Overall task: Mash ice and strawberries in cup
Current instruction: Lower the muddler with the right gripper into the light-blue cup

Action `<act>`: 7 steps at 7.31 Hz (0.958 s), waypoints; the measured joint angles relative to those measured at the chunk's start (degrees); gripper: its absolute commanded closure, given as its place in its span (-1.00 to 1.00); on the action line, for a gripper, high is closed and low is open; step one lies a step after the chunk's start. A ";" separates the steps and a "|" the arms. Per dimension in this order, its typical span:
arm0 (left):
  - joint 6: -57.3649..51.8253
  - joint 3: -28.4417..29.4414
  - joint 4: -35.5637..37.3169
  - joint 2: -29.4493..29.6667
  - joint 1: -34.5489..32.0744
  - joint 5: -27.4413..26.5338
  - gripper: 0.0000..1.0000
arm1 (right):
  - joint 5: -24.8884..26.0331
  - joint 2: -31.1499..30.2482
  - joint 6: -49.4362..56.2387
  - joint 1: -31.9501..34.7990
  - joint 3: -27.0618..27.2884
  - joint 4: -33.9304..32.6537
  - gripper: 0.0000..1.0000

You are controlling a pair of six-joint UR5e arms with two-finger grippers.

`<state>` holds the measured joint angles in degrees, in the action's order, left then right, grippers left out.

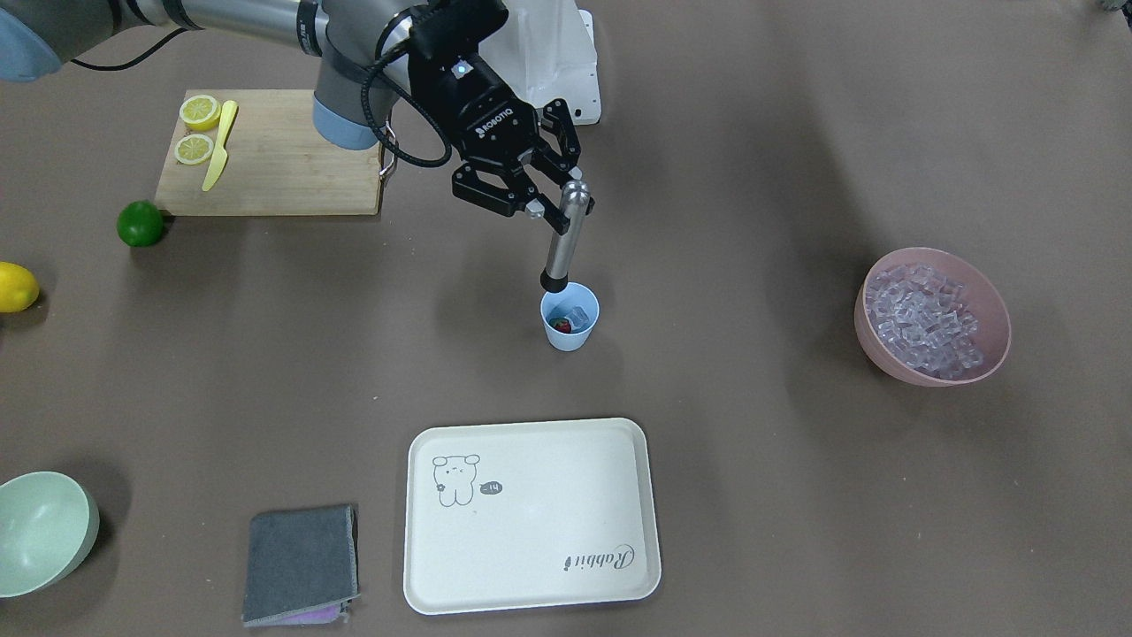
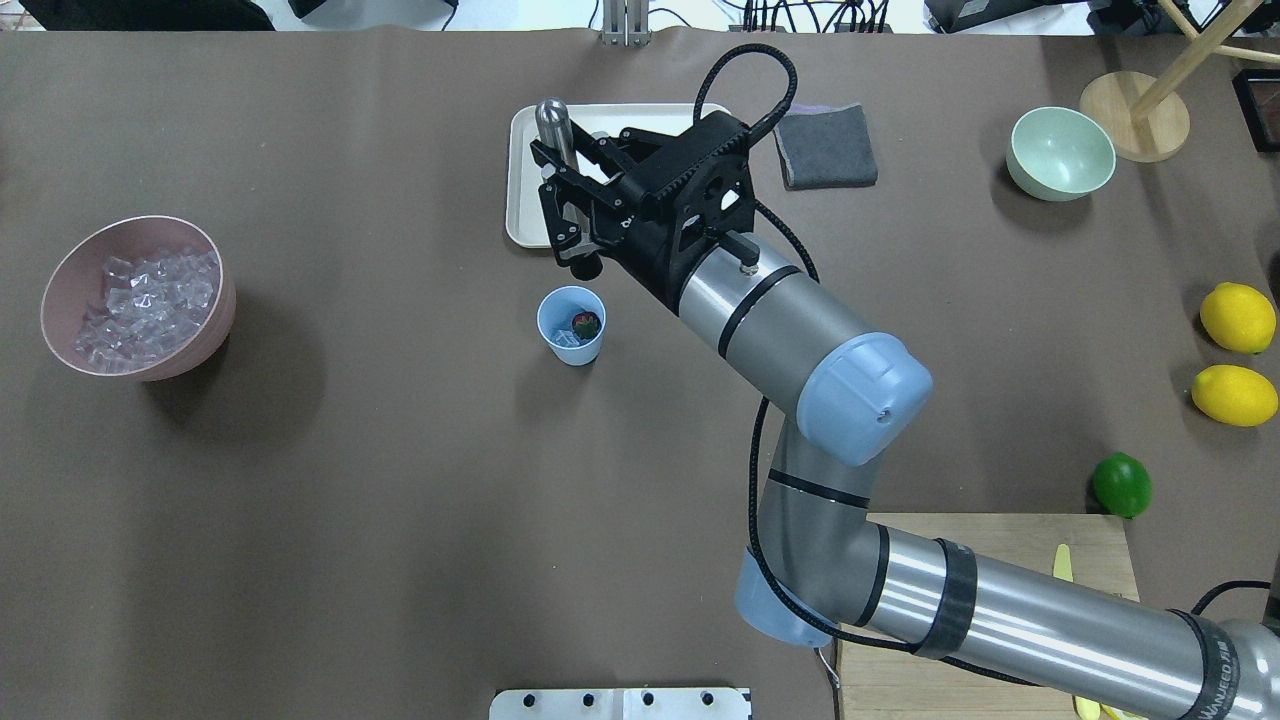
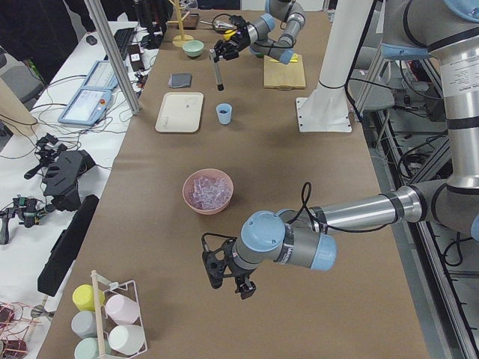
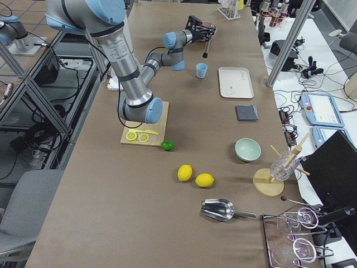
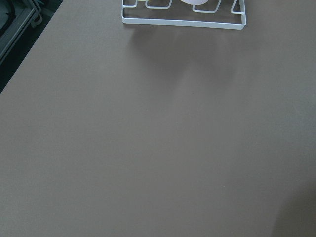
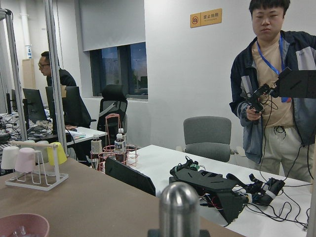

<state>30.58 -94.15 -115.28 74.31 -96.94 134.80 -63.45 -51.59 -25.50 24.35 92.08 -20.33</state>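
Observation:
The light-blue cup (image 1: 570,318) stands mid-table, also in the overhead view (image 2: 571,325). Inside it lie a red strawberry (image 1: 561,326) and clear ice cubes (image 1: 579,316). My right gripper (image 1: 555,202) is shut on the top of a metal muddler (image 1: 562,243), which hangs nearly upright. Its black lower tip is just above the cup's rim on the robot's side. More ice (image 1: 924,323) fills the pink bowl (image 1: 884,354). My left gripper (image 3: 232,280) hovers low over the table far from the cup, past the pink bowl; it is open.
A cream tray (image 1: 531,518), a grey cloth (image 1: 301,562) and a pale green bowl (image 1: 44,531) lie on the operators' side. A cutting board (image 1: 274,168) carries lemon halves and a yellow knife. A lime (image 1: 141,223) and a lemon (image 1: 13,287) lie beside it.

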 measured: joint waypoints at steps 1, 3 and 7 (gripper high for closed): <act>-0.02 0.54 0.01 0.43 0.00 -0.04 -0.96 | 0.40 0.56 0.04 -0.59 -1.61 0.07 1.00; -0.22 2.02 -0.03 1.61 0.00 -0.12 -0.96 | 0.37 1.55 0.02 -1.48 -3.91 0.16 1.00; -0.68 4.11 -0.04 3.51 0.00 -0.18 -0.96 | 0.50 3.20 -0.23 -2.18 -6.75 0.33 1.00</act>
<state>29.90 -90.04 -115.31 77.82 -96.94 134.62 -62.95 -48.39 -25.73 22.17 85.33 -20.00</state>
